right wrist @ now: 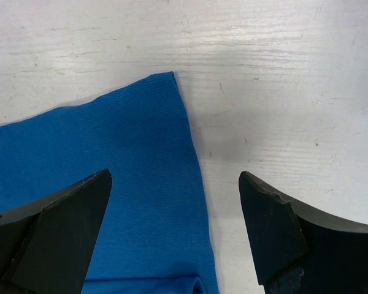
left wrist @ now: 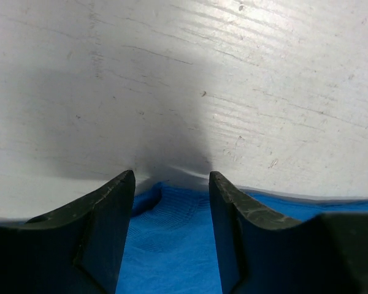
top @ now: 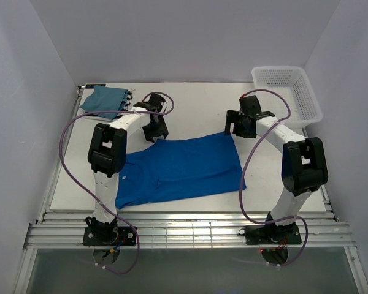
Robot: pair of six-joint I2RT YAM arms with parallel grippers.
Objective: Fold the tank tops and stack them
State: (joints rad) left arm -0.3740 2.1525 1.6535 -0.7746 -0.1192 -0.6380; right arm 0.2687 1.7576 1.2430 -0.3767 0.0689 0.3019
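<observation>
Step in hand, as I read it: taking up the far edge of the royal blue tank top [top: 184, 168] for the first fold. It lies flat on the desk [top: 196, 110], left of the white basket [top: 276, 68] and nearer.

Left end effector [left wrist: 172, 177]: partly open, straddling the far-left corner, cloth puckered between the jaws, not yet pinched.

Right end effector [right wrist: 175, 177]: wide open, empty, over the far-right corner.

Next: both close on cloth, then lift together.

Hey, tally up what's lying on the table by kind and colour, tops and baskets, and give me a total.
Royal blue tank top: 1
Teal-blue tank top: 1
White basket: 1
Total: 3
A dark edge shows beside the teal one; what it is cannot be told, so it is not counted.
</observation>
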